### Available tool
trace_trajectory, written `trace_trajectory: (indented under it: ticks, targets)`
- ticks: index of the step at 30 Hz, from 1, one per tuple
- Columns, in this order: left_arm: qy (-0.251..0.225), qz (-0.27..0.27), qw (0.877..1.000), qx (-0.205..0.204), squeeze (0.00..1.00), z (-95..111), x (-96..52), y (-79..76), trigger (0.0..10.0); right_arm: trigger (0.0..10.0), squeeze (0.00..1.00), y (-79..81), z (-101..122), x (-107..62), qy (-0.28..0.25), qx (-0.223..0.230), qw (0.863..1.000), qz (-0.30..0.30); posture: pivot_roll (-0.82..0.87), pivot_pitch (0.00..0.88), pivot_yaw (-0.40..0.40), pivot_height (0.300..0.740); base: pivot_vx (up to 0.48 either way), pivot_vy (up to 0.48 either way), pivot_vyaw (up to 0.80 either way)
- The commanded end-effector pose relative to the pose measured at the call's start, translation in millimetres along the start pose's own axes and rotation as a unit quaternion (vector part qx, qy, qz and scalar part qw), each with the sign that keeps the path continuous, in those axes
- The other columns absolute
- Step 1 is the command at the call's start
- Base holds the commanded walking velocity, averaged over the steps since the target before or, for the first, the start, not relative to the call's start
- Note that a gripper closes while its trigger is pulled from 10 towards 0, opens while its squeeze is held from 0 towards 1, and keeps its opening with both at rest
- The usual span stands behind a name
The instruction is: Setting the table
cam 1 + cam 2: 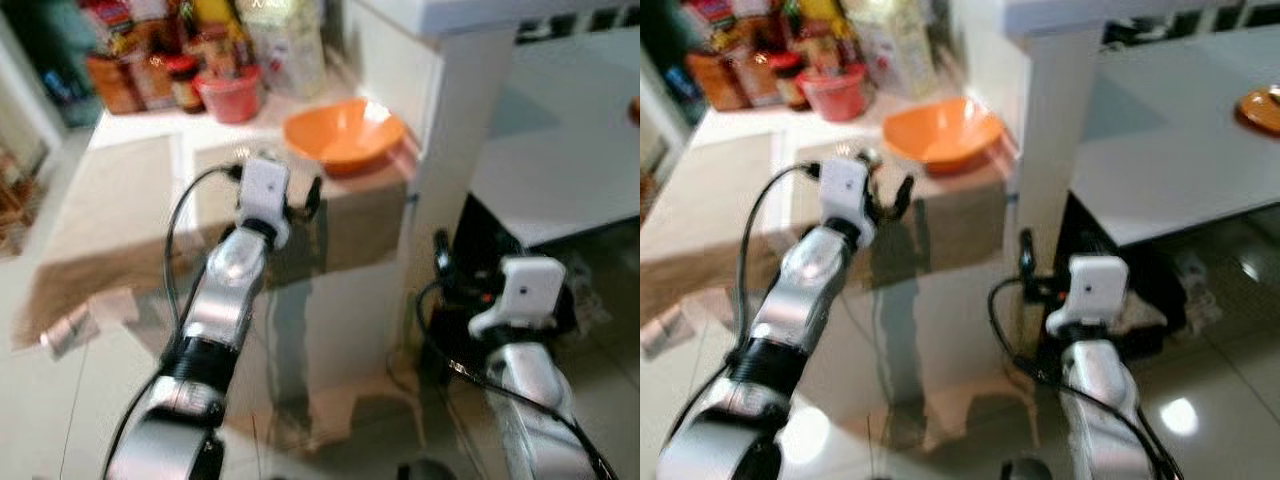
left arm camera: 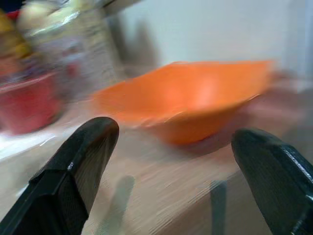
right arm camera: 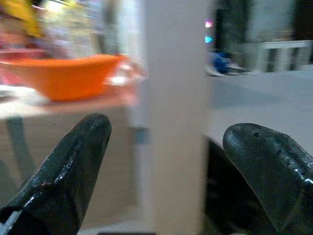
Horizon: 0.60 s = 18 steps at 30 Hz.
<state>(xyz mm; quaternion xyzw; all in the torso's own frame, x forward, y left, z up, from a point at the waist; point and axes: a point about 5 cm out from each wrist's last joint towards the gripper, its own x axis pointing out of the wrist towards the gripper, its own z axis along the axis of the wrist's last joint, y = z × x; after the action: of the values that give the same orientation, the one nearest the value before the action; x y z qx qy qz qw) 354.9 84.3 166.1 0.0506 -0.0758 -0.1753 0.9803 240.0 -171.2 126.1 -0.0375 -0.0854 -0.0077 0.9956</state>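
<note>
An orange bowl (image 1: 345, 133) sat at the corner of the low counter (image 1: 140, 190), beside a white pillar (image 1: 455, 150). The left gripper (image 1: 300, 205) hovered just short of it, fingers (image 2: 73, 171) spread wide and empty. The right gripper (image 3: 166, 161) hung lower, spread too, facing the pillar.
</note>
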Motion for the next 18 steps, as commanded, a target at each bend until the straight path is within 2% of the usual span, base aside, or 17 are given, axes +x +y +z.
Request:
trace_trajectory:
  ticks: [1, 11, 18]
  targets:
    - [-0.006, -0.002, 1.0, 0.017, 0.0, 5.5, 2.4, 5.2, 10.0, 10.0, 0.0, 7.0, 2.5, 3.4, -0.01, -0.001, 1.0, 0.006, -0.03, 0.0, 0.134, 0.665, 0.0, 0.0, 0.0]
    - [0.002, -0.011, 1.0, 0.013, 0.0, 2.4, 3.3, 2.2, 10.0, 10.0, 0.0, 7.0, 0.8, 1.2, -0.011, 0.005, 1.0, 0.002, -0.03, 0.0, 0.135, 0.665, 0.0, 0.0, 0.0]
    - [0.002, -0.013, 1.0, 0.009, 0.0, 1.3, 2.2, 1.8, 10.0, 10.0, 0.0, 7.3, 2.9, 3.4, -0.019, 0.009, 1.0, 0.008, -0.03, 0.0, 0.125, 0.7, 0.0, 0.0, 0.0]
